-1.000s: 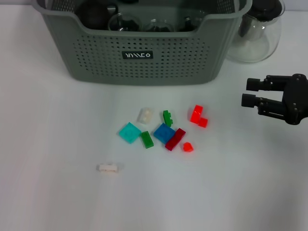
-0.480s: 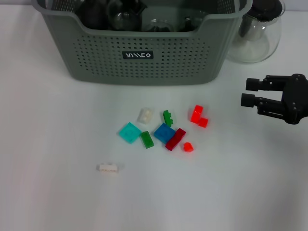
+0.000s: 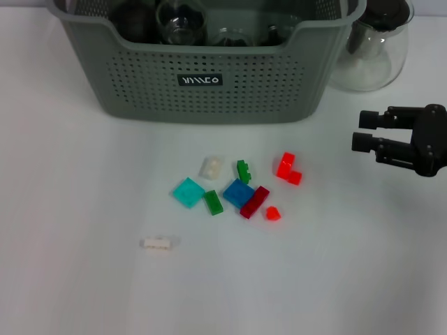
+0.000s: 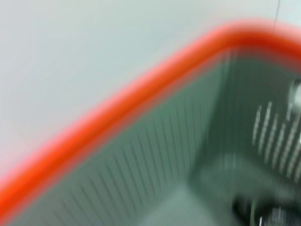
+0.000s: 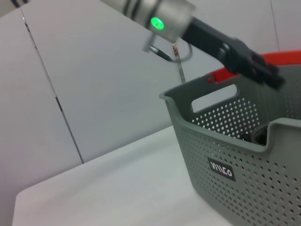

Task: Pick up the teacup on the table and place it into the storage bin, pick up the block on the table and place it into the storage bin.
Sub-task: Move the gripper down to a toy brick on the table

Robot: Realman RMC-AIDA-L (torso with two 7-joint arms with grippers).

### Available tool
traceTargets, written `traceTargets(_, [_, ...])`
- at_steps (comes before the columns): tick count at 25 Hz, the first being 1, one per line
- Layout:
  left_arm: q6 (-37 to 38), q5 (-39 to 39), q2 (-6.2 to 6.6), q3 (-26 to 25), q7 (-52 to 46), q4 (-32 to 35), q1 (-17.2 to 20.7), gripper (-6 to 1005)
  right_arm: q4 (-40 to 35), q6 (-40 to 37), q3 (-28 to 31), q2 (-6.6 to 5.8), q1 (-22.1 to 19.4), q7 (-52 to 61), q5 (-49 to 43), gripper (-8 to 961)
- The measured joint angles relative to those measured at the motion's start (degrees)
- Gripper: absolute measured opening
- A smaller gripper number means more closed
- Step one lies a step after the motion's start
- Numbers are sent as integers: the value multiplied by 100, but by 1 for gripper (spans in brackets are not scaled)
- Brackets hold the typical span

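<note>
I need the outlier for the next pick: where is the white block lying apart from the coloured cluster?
In the head view, the white block lies alone on the table, on the robot's left, nearer the robot than the teal block.

The storage bin (image 3: 209, 77) is coloured grey-green, its walls patterned with rows of small round holes; a small black label (image 3: 199, 79) with white lettering is carried on its front wall. A red-orange band is seen at the bin's rim in the wrist views. The counter (image 3: 84, 209) is plain white. The blocks are coloured as follows: 1 teal (image 3: 188, 192), 1 blue (image 3: 238, 192), 2 green (image 3: 213, 202) (image 3: 243, 171), 1 dark red (image 3: 254, 202), 3 bright red (image 3: 288, 167) (image 3: 272, 213), and 2 whitish (image 3: 210, 167) (image 3: 157, 243). The right claw (image 3: 367, 132) is black. The glass pitcher (image 3: 370, 49) is clear, with a dark top.
</note>
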Motion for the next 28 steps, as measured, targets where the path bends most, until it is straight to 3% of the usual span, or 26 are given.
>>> traceTargets(2, [552,-693,-19,-267,231,941,395,452,1,-2,15,-14,24,36,6,489])
traceTargets(3, [552,-693,-19,-267,231,941,395,506,3,-4,23,-18,39,51,7,489])
traceTargets(4, [1199,-1915,71,-753,618,1623,800,560,3,-1,32,-20,45,55,5,489])
traceTargets(5, [1384,-2349,106,-926,772,1698,908,598,4,2,37,-19,52,56,3,489])
traceTargets(9, [2611,-5104,259,-2125,2021,1488,1647,749,3,32,124,27,53,-11,3,489])
traceTargets(13, [3869,-6503,187,-3013,3348,964,2417,833,5,30,250,59,40,-41,12,489])
traceTargets(16, [4408,-6415,-12,-3275,4518,819,3052,878,56,31,387,74,22,-79,15,488])
traceTargets(18, [4549,-5857,-223,-3259,5404,836,3494,909,91,25,486,78,17,-84,10,488])
traceTargets(20, [4583,-5268,-346,-3167,6279,718,3826,907,92,19,493,79,13,-79,9,488])
traceTargets(22, [4577,-4750,-370,-3086,6939,279,4011,905,92,8,503,74,2,-59,11,488])
traceTargets(28, [3866,-3632,-378,-3280,8951,-1440,4059,905,99,3,513,70,10,-37,-15,489])
